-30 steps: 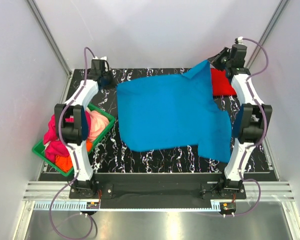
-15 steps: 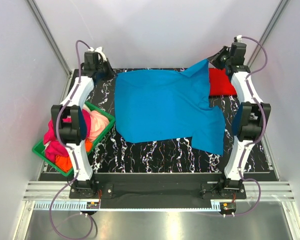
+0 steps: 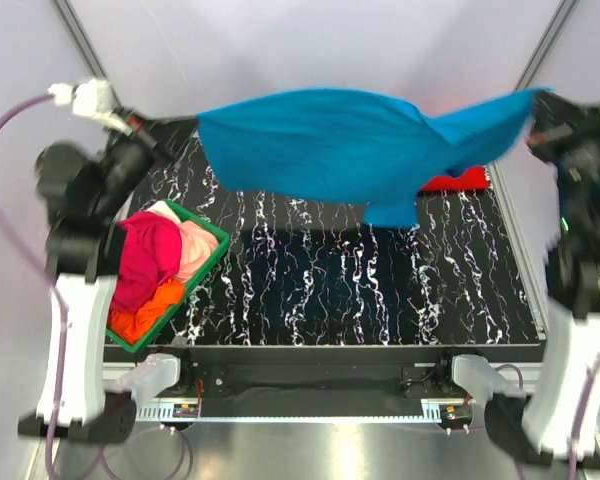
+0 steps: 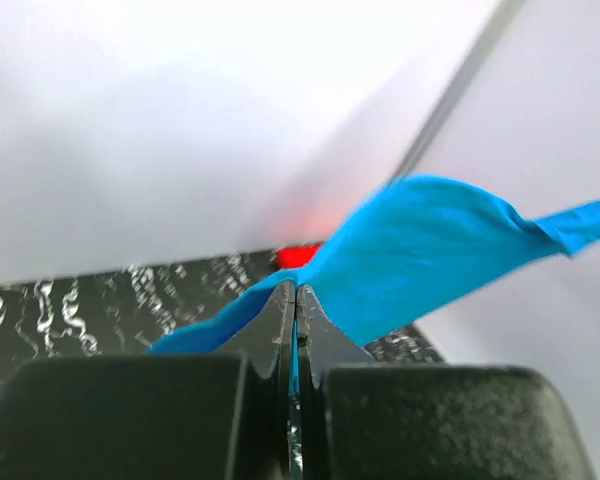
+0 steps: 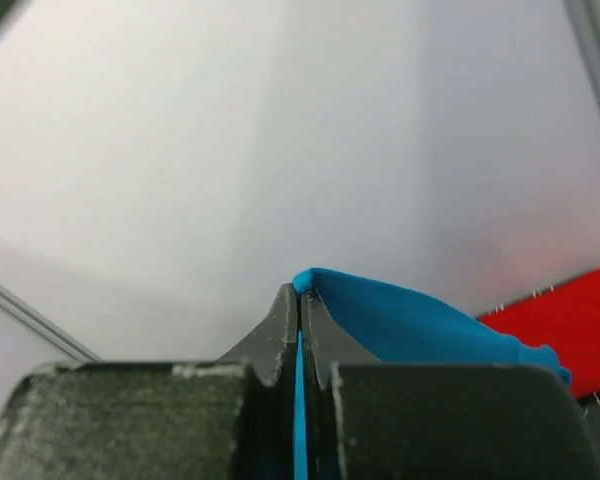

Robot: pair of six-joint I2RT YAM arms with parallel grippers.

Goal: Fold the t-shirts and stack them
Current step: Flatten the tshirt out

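The bright blue t-shirt point(image 3: 330, 145) hangs stretched in the air above the far half of the table, held at both ends. My left gripper point(image 3: 185, 122) is shut on its left end; the cloth point(image 4: 420, 250) runs out from between the fingers. My right gripper point(image 3: 536, 100) is shut on its right end, where blue cloth point(image 5: 410, 325) is pinched. A sleeve droops at the middle right. The red t-shirt point(image 3: 458, 180) lies folded at the far right of the table, partly hidden by the blue one; it also shows in the right wrist view point(image 5: 565, 325). Magenta-pink and orange t-shirts point(image 3: 145, 270) lie in the basket.
A green plastic basket point(image 3: 205, 262) stands at the table's left edge. The black marbled table point(image 3: 360, 290) lies below the raised shirt. White walls and metal posts enclose the cell on three sides.
Both arms have risen high and lifted the blue t-shirt off the table. It was lying spread flat a second ago and now hangs taut in the air between the grippers.
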